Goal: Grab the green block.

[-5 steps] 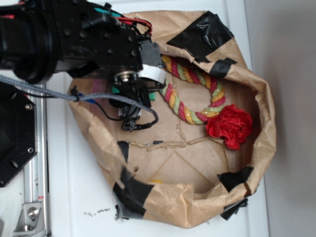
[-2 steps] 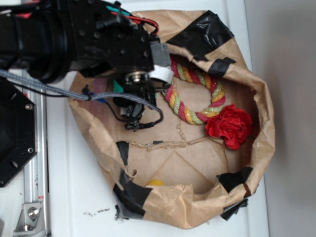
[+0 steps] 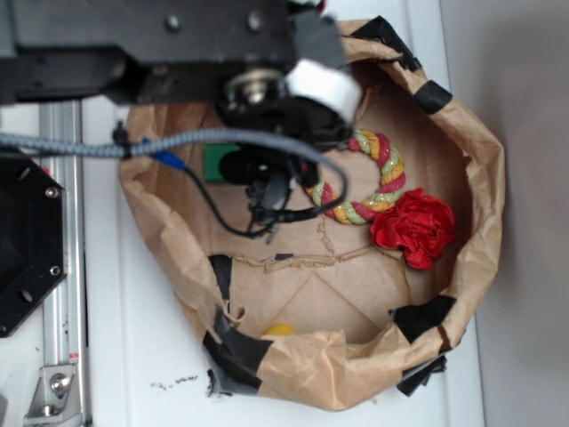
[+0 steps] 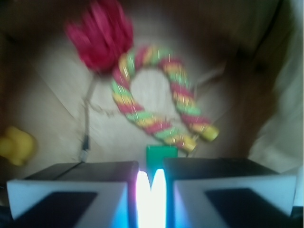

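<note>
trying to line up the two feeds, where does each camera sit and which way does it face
Exterior: sits above, looking straight down into the paper bag; the black arm comes in from the top left, covering the gripper.
Wrist: sits on the gripper, looking forward past the two pale fingers, which are nearly closed, towards the bag floor.
Shared: green block, rope, red flower, yellow object.
</note>
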Controlling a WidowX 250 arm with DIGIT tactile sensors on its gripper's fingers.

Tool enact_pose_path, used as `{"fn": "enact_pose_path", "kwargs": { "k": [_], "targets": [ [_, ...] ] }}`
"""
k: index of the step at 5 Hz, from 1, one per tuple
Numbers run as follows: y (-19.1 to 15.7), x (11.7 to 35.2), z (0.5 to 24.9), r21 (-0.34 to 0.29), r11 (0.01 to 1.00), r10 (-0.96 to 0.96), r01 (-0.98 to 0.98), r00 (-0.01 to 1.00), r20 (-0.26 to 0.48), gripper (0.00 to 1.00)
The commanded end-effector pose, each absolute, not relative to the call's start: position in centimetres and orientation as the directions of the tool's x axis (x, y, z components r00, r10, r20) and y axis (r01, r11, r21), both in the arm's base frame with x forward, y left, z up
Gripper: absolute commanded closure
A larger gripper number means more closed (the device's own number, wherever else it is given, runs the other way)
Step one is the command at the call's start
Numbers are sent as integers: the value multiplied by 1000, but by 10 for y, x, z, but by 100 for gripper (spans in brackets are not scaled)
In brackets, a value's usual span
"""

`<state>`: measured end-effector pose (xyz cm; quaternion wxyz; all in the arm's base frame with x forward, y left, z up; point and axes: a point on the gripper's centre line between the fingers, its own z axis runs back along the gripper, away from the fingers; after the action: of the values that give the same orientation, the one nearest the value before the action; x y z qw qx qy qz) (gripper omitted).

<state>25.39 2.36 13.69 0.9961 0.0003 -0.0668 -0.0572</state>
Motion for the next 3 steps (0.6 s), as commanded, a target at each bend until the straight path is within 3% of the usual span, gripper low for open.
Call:
{"fn": "enact_pose_path", "kwargs": {
  "k": [1,2,3],
  "targets": [
    [-2,265,174,1,982,-186,188,972,142,100],
    [1,261,161,3,977,-211,212,968,135,0],
    [10,262,124,30,970,-244,242,962,119,0]
  ]
}}
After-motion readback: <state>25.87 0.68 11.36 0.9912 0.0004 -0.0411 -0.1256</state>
